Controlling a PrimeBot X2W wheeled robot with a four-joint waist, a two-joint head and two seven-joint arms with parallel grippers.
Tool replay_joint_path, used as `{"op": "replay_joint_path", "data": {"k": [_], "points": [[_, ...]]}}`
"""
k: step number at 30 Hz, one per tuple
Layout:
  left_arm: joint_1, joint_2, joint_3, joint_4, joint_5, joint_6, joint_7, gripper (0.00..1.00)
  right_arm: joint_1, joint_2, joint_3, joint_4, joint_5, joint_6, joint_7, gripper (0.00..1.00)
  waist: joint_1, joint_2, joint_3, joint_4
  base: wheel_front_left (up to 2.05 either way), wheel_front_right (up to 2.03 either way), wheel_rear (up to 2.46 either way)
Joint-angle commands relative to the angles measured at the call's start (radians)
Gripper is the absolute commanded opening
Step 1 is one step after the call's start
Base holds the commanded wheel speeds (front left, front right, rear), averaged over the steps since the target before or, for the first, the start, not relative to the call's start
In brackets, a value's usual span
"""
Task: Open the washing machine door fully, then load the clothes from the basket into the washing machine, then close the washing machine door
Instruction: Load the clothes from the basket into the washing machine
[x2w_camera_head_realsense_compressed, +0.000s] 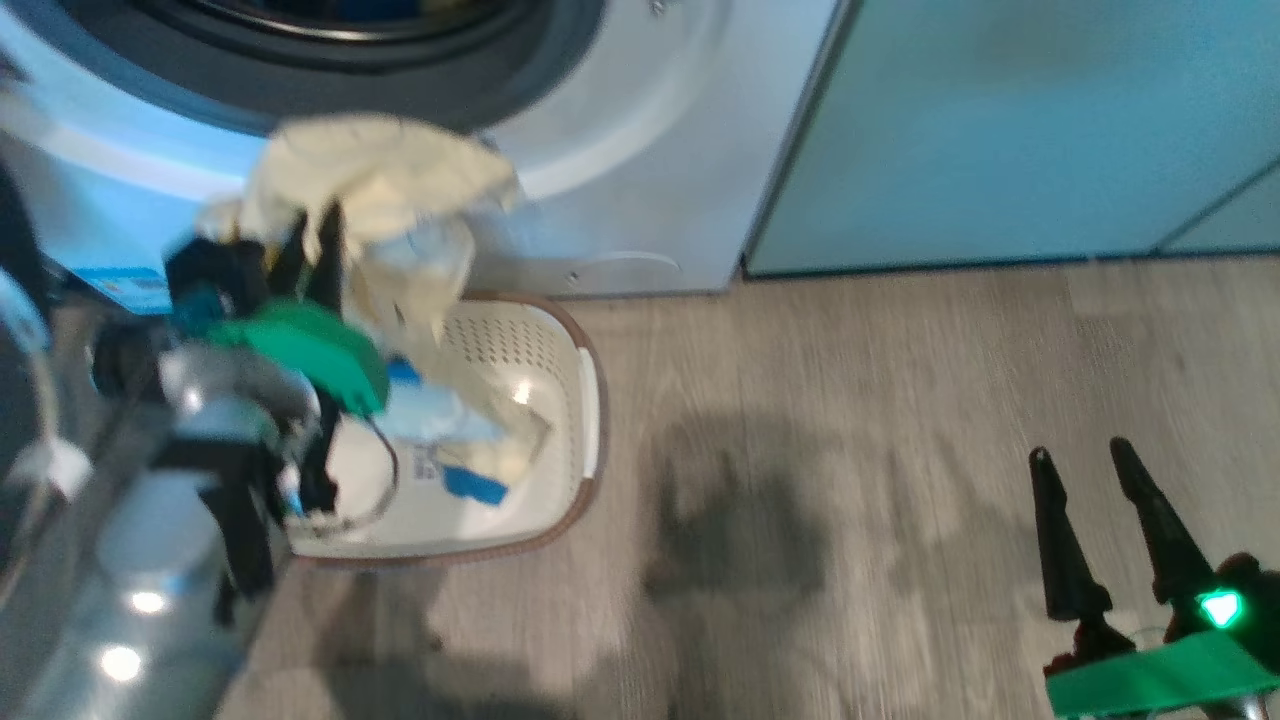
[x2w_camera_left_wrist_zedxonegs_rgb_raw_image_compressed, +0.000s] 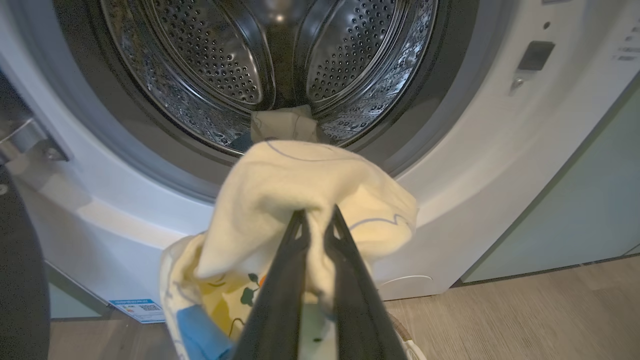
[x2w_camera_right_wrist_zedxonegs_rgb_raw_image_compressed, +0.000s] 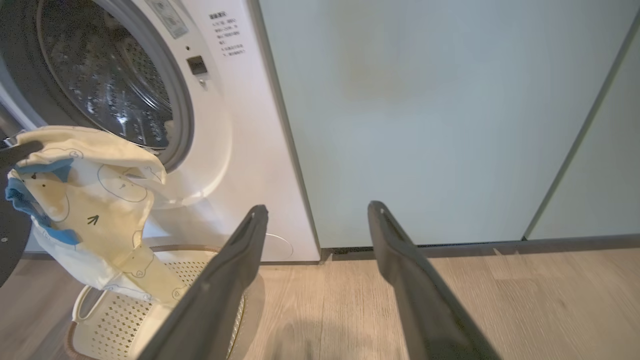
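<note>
The pale wood-grain plank floor (x2w_camera_head_realsense_compressed: 900, 400) carries a small cream perforated plastic basket with a brown rim (x2w_camera_head_realsense_compressed: 510, 345). It sits just before the big white front-loading washing machine (x2w_camera_head_realsense_compressed: 640, 170), which stands at the floor's far edge beside tall pale green flat cabinet doors (x2w_camera_head_realsense_compressed: 1000, 130). Dark shadows (x2w_camera_head_realsense_compressed: 740, 520) lie right of the basket.

We see the white washing machine (x2w_camera_left_wrist_zedxonegs_rgb_raw_image_compressed: 500, 165), round opening bare, steel drum (x2w_camera_left_wrist_zedxonegs_rgb_raw_image_compressed: 225, 65) showing, the washing machine door (x2w_camera_left_wrist_zedxonegs_rgb_raw_image_compressed: 22, 280) swung wide at its hinge (x2w_camera_left_wrist_zedxonegs_rgb_raw_image_compressed: 30, 142), pale yellow printed clothes (x2w_camera_left_wrist_zedxonegs_rgb_raw_image_compressed: 300, 190) with blue trim hanging above the cream perforated basket (x2w_camera_head_realsense_compressed: 510, 345), one cream piece (x2w_camera_left_wrist_zedxonegs_rgb_raw_image_compressed: 282, 125) at the drum's lip
</note>
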Motion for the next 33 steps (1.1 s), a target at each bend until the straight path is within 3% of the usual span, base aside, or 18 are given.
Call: {"op": "replay_joint_path", "data": {"k": [1, 11, 20, 26, 33], "points": [[-0.092, 0.052, 0.046, -0.010, -0.007, -0.013, 0.020, 0.00, -0.039, -0.011, 0.019, -0.022, 0.013, -0.003, -0.014, 1.00, -0.0003, 0.0000, 0.070, -0.050, 0.00, 0.00, 0.00], [-0.434, 0.145, 0.033, 0.107, -0.018, -0.087, 0.262, 0.00, -0.112, -0.011, 0.040, -0.004, 0.101, -0.003, -0.019, 1.00, -0.0003, 0.0000, 0.186, -0.116, 0.00, 0.00, 0.00], [-0.692, 0.247, 0.025, 0.167, 0.003, -0.117, 0.454, 0.00, -0.164, -0.011, 0.081, 0.003, 0.200, -0.003, -0.020, 1.00, -0.0003, 0.0000, 0.308, -0.206, 0.00, 0.00, 0.00], [-0.804, 0.331, 0.026, 0.168, 0.036, -0.120, 0.512, 0.00, -0.189, -0.010, 0.111, 0.009, 0.262, -0.003, -0.020, 1.00, -0.0003, 0.0000, 0.376, -0.268, 0.00, 0.00, 0.00], [-0.912, 0.403, 0.021, 0.173, 0.083, -0.120, 0.506, 0.00, -0.211, -0.010, 0.150, 0.015, 0.306, -0.003, -0.020, 1.00, -0.0003, 0.0000, 0.428, -0.321, 0.00, 0.00, 0.00]]}}
